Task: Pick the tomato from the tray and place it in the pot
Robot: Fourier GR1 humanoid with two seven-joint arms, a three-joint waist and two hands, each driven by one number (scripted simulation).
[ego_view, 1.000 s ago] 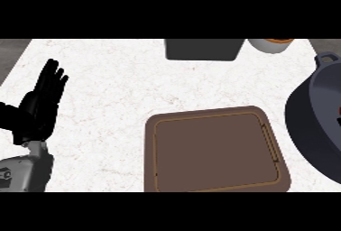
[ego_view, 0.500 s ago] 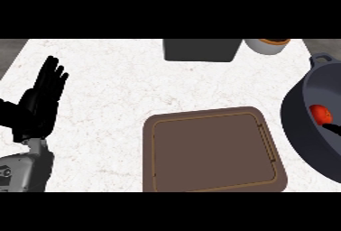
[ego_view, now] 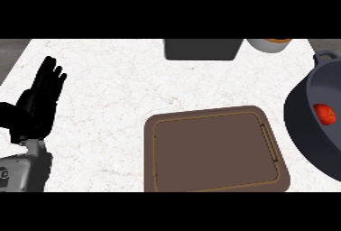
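Already your tomato [ego_view: 324,113] lies inside the pot [ego_view: 301,118] at three o'clock; the brown tray [ego_view: 213,153] is bare. Left robot hand [ego_view: 36,108] rests at nine o'clock, fingers apart; nothing remains.

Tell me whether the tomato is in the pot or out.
In: the tomato lies inside the pot, and the brown tray holds nothing.
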